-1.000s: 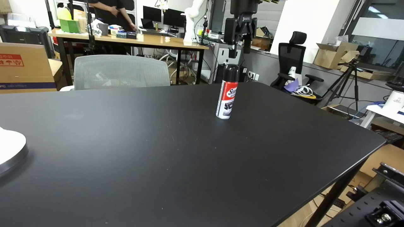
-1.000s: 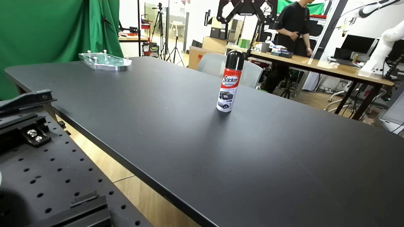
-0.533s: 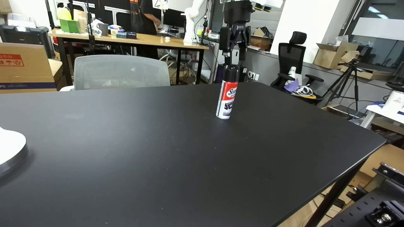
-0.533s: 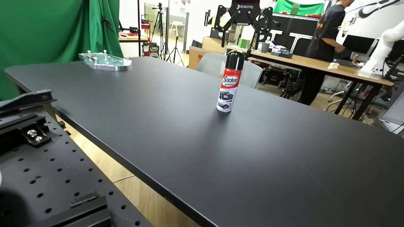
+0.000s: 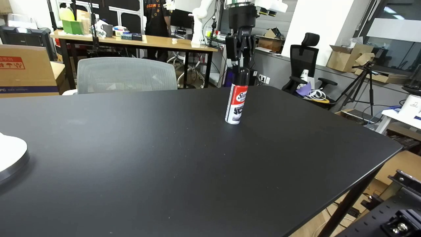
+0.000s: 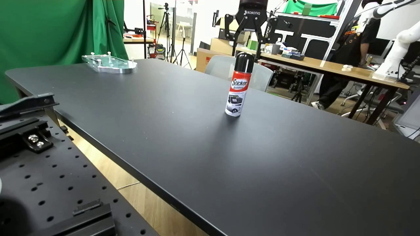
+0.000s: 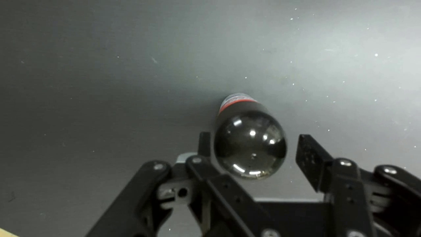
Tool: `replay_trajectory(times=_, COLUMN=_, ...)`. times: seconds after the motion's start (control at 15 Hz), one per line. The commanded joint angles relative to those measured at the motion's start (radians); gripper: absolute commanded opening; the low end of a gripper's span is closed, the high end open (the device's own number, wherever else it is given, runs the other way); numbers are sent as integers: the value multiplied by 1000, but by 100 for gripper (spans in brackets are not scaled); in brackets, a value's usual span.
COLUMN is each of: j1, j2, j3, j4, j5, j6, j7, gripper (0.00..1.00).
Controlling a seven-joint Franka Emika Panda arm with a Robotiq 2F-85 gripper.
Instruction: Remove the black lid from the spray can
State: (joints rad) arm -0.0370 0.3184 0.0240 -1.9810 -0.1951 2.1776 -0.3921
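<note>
The spray can [image 6: 235, 98], with a red upper label and a white lower part, stands upright on the dark table in both exterior views. Its glossy black lid [image 6: 244, 63] is on top. Seen from above in the wrist view, the lid [image 7: 250, 144] lies between the two fingers of my gripper [image 7: 256, 153]. Both fingers are apart from it: a narrow gap shows at the left finger [image 7: 204, 144], a wider one at the right finger [image 7: 310, 161]. The gripper [image 6: 246, 54] is partly closed but open, its tips around lid height. The can's nozzle is hidden.
A clear plate with pegs [image 6: 110, 64] sits at the table's far corner. A grey chair [image 5: 126, 75] stands behind the table, and a perforated black platform [image 6: 65, 183] adjoins its near edge. A white round object [image 5: 11, 153] shows at one side.
My gripper has come down toward the lid and its fingers have drawn closer together. The can and lid stay in place. A person in the background has moved.
</note>
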Motion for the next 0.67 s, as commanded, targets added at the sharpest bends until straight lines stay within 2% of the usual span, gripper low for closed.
replay_trajectory(times=0.0, j1=-3, j2=-2, j3=4, j4=23, j5=20, j6=-42, j7=-7, gripper=38)
replay_trajectory(times=0.07, j1=-5, j2=-5, j3=3, j4=20, j5=23, j6=-45, j7=-6, gripper=31)
replay_trajectory(times=0.6, j1=-2, j2=-65, j3=3, j4=-24, j5=26, j6=0, j7=3, gripper=31)
